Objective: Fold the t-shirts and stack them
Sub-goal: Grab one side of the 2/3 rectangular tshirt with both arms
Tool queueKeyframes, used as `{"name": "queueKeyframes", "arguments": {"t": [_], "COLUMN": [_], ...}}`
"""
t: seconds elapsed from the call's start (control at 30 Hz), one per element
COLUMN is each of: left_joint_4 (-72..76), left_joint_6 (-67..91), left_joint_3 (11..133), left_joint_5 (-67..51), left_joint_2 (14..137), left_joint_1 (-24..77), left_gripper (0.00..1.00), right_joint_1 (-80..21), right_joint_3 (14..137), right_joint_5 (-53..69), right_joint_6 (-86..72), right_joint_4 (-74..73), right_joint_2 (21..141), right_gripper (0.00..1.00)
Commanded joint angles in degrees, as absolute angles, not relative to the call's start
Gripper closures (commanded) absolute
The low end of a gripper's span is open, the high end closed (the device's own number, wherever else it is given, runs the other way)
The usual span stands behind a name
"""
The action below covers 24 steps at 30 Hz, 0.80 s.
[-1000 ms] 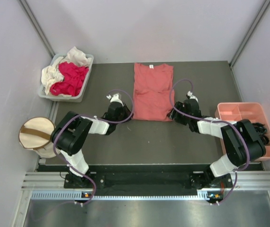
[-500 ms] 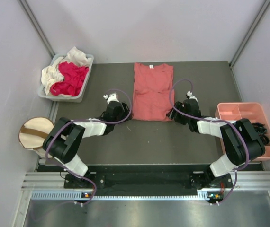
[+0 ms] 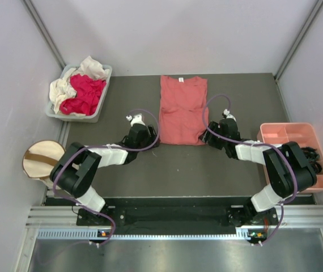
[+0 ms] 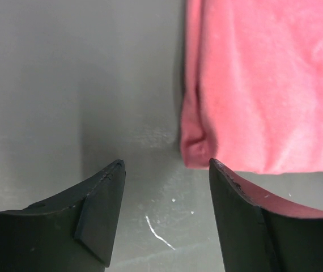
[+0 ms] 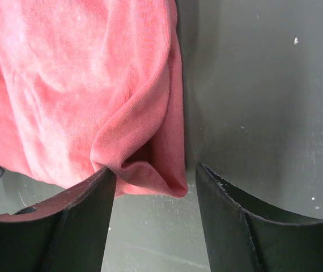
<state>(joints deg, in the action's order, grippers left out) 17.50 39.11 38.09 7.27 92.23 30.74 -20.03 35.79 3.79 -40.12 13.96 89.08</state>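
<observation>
Salmon-pink t-shirt (image 3: 182, 110) is laid flat on the dark table (image 3: 150, 170), with its collar toward the far edge and its hem nearest the arms. The left gripper (image 4: 167, 170) is held with fingers spread, the left hem corner just ahead of them. The right gripper (image 5: 153, 175) is likewise spread, with a bunched fold of the right hem corner lying between its fingers; contact cannot be judged. A magenta-red t-shirt (image 3: 85, 93) and a cream-white t-shirt (image 3: 62, 88) are heaped in a grey bin (image 3: 106, 72) at far left.
</observation>
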Motion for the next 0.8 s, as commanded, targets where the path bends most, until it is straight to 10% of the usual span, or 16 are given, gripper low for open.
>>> {"name": "queueKeyframes", "arguments": {"t": [0.0,0.17,0.77], "left_joint_4": [20.04,18.90,26.19], "left_joint_6": [39.47,38.50,39.99], "left_joint_3": [38.23,38.06,39.81], "left_joint_5": [6.06,6.33,2.55], "left_joint_2": [90.97,87.28,97.47], "left_joint_1": [31.29,31.29,31.90], "left_gripper": [0.30,0.04,0.14], "right_joint_1": [-20.92,-20.92,-20.92], "right_joint_3": [36.39,36.39,36.39], "right_joint_5": [4.13,4.04,3.69], "right_joint_6": [-39.81,-39.81,-39.64], "right_joint_4": [9.84,10.02,8.97], "right_joint_2": [90.97,91.23,90.88], "right_gripper": [0.41,0.41,0.41]}}
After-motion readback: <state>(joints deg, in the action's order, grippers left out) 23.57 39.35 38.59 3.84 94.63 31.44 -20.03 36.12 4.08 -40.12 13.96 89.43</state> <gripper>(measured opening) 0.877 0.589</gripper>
